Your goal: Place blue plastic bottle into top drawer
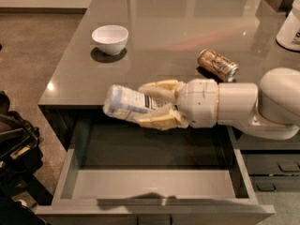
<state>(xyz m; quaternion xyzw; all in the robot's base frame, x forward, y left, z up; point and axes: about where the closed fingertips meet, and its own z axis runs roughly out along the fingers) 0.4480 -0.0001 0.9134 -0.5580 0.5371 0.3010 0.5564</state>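
1. Gripping the clear blue-labelled plastic bottle (123, 102) sideways, the cream two-finger gripper (157, 104) hovers at the front edge of the grey countertop (187, 41).
2. Bring it over the wide grey top drawer (150, 184), descend, release low.

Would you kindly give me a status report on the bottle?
Gripper shut on bottle, at the counter's front edge. Bottle held sideways above the open drawer, not yet released. Nothing in the way; can and bowl sit on the counter.
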